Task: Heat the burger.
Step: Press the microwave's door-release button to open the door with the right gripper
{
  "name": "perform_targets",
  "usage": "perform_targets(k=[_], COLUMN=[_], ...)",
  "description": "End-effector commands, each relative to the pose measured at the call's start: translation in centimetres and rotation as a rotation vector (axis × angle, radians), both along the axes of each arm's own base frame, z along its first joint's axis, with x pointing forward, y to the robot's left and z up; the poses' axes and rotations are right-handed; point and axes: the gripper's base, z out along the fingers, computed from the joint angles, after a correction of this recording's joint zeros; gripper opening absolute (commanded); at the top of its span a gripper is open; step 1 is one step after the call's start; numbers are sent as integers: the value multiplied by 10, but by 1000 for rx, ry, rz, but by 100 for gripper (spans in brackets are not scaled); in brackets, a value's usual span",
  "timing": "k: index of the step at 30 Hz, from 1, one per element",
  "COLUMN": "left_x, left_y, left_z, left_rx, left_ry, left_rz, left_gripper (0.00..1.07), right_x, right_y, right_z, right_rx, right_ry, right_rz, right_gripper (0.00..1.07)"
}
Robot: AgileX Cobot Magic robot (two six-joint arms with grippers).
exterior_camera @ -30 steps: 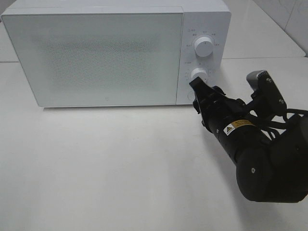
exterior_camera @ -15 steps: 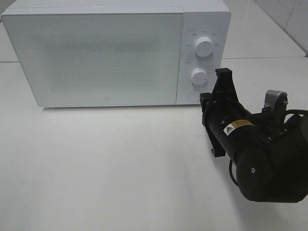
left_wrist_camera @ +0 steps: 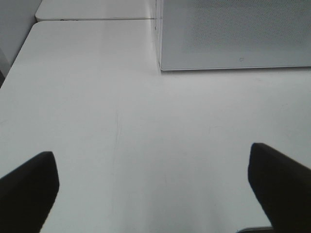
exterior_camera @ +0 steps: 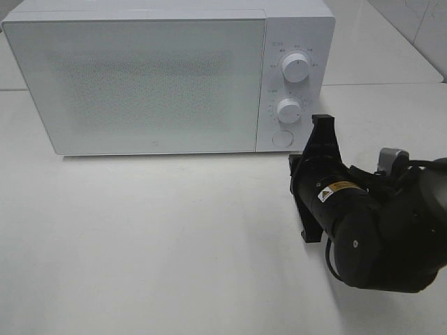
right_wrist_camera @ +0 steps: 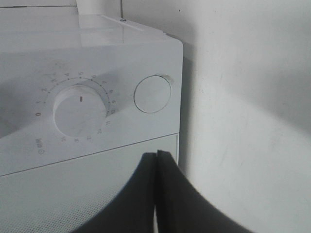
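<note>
Burger is nowhere in my views; the white microwave [exterior_camera: 140, 77] is closed. My right gripper [exterior_camera: 322, 124] is pinched together, holding nothing, near the round button [exterior_camera: 281, 138]. My left gripper [left_wrist_camera: 155, 189] is spread wide above the counter [left_wrist_camera: 121, 121].

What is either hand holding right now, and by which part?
Nothing. The right hand is shut on nothing near the microwave; the left hand is open, empty.

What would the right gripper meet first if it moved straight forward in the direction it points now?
Most likely the front of the microwave, low down near the round button. The shut right gripper aims about there, but the exact spot is uncertain because depth is hard to judge.
</note>
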Motion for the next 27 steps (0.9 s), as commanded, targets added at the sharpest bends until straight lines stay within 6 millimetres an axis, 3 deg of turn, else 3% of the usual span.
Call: perform_targets(k=[1,18,27], left_x=[-1,-1,-1], left_y=[0,0,0], left_z=[0,0,0], left_rx=[-6,-6,-6], left_ry=[-14,-14,-14], left_rz=[7,7,7], left_gripper=[98,98,98], right_x=[7,55,71], right_y=[7,13,8], right_z=[-7,-21,-13], right_rx=[30,70,7], right_ry=[8,34,3], right_rz=[-10,-102,-131], right_gripper=[0,0,0])
